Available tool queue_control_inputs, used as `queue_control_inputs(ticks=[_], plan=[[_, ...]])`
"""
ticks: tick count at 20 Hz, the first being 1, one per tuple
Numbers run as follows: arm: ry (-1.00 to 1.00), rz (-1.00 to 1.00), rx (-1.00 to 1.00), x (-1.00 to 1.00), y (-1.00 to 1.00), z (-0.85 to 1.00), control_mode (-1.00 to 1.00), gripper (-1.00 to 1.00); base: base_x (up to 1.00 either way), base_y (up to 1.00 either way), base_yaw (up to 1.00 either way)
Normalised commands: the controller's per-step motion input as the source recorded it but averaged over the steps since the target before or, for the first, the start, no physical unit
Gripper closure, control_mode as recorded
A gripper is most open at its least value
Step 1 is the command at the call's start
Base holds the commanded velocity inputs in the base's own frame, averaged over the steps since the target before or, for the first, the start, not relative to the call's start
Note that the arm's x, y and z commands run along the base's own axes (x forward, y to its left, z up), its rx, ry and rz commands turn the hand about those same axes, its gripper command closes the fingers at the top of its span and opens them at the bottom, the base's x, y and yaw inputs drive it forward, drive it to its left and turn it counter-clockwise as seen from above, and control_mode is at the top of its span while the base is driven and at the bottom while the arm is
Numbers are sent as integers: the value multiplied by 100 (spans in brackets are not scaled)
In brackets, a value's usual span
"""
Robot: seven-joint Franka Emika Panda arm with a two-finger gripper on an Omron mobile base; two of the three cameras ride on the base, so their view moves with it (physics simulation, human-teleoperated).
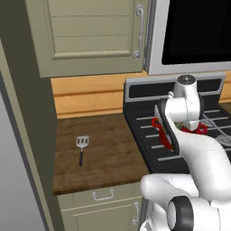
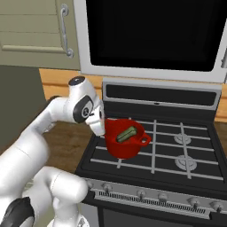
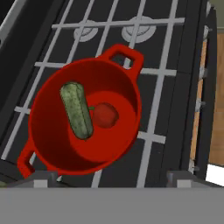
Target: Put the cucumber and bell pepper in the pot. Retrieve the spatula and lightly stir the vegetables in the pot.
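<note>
Loading step looks done — we've got the cucumber (image 3: 77,110) and the bell pepper (image 3: 105,115) both sitting inside the pot (image 3: 52,151), touching each other on the pot floor. The pot stands on the stove (image 2: 177,146), on the front-left burner grates.

What's left: fetch the spatula (image 1: 81,149) and stir. It lies untouched on the wooden desk (image 1: 108,153), well apart from the pot, to the left of the stove.

Jaws: wide apart and holding nothing — we're hovering above the pot with the gripper (image 3: 112,177) looking straight down into it (fingertips barely peek in at the bottom of the hand view).

Orientation:
- Spatula lies flat, long axis roughly front-to-back on the desk, slotted head toward the back wall, black handle pointing toward the desk's front edge. A grasp on the handle would want the jaws closing across that axis.
- Cucumber leans along the pot's inner wall on the side away from the pepper; in the right base view one end seems to ride higher than the other, though the view is too small to be sure.
</note>
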Motion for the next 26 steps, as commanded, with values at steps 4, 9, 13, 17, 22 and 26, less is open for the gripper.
queue_control_inputs(ticks=[4, 9, 13, 17, 22, 26], plan=[[14, -14, 7, -44, 100, 60, -100, -100, 0, 0, 0], [21, -16, 11, -30, 97, 29, -100, -100, 0, 0, 0], [25, -27, 14, -5, 84, 0, -100, -100, 0, 0, 0], [20, -38, 16, -1, 80, -15, -100, -100, 0, 0, 0], [0, -50, 14, -13, 77, -30, -100, -100, 0, 0, 0], [-13, -60, 11, -31, 68, -39, -100, -100, 0, 0, 0]])
